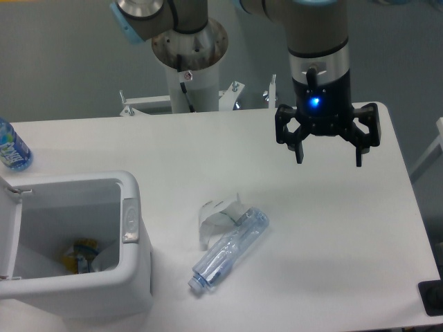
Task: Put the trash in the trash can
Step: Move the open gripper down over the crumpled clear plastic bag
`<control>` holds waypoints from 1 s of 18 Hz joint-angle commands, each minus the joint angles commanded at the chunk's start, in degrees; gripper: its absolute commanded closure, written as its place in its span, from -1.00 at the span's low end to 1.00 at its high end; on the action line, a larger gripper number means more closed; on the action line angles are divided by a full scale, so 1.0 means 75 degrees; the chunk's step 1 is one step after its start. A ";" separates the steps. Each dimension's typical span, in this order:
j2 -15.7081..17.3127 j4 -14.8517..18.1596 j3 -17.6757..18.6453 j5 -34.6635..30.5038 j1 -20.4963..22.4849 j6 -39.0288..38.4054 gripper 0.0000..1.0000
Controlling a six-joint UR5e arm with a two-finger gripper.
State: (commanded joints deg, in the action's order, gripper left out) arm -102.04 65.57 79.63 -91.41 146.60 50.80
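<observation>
A clear bluish water bottle with no label lies on its side on the white table, cap end toward the front left. A small clear cup lies tipped over right beside it, touching its upper end. The trash can, a boxy white bin with a grey latch on its rim, stands at the front left with its lid swung open. My gripper hangs open above the table, up and to the right of the bottle and cup, with nothing between its fingers.
A bottle with a blue label stands at the table's far left edge. Yellow and grey items lie inside the bin. The arm's base pedestal rises behind the table. A dark object sits at the right front corner.
</observation>
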 joint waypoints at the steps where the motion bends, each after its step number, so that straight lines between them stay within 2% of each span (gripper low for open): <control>1: 0.0000 -0.0035 0.0116 0.0012 0.0000 0.0035 -1.00; 4: 0.0047 -0.0152 0.0410 0.0023 -0.0058 0.0000 -1.00; 8: 0.0070 -0.0223 0.1053 0.0012 -0.0175 -0.0070 -1.00; 12: 0.0094 -0.0912 0.2060 0.0000 -0.0304 -0.0176 -1.00; 14: -0.0023 -0.1089 0.2390 0.0023 -0.0526 -0.0176 -1.00; 18: -0.0327 -0.1125 0.2847 0.0082 -0.0879 -0.0129 -1.00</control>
State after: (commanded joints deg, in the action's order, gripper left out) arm -104.50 57.13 100.98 -90.79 140.01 49.83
